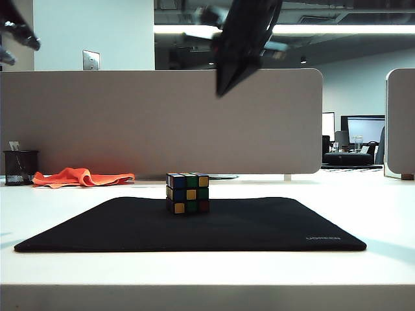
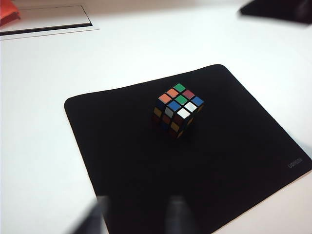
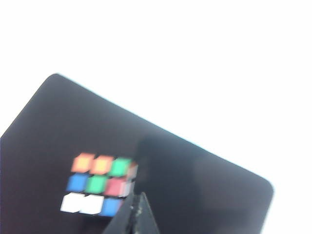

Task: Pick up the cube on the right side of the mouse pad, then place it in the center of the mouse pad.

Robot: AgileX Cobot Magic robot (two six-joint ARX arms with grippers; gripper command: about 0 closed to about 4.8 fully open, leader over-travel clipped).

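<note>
The cube (image 1: 187, 193) sits flat on the mouse pad (image 1: 259, 227), near the pad's middle and toward its far edge in the exterior view, nothing touching it. Its top face shows orange, green, red, blue and white stickers in the left wrist view (image 2: 178, 109). The mouse pad (image 2: 122, 161) lies flat on my white worktop (image 1: 207, 272), its grey lettering at the lower right corner of the exterior frame.

My right hand (image 1: 224, 87) hangs high above the pad, in the upper middle of the exterior frame, well clear of the cube, pointing down. Its fingers are pressed together to a single tip and grip nothing; the right wrist view shows that tip (image 3: 138, 217) at the lower edge, with the blurred cube (image 3: 100, 184) and the mouse pad (image 3: 204, 185) beneath.

My left hand (image 1: 16, 35) is at the upper left corner of the exterior frame, far from the pad. Its two fingertips (image 2: 178, 214) appear blurred at the lower edge of the left wrist view, standing apart with nothing between them.

An orange cloth (image 1: 81, 177) and a dark mesh cup (image 1: 19, 167) rest on the worktop at the far left, in front of a grey partition (image 1: 130, 123).
</note>
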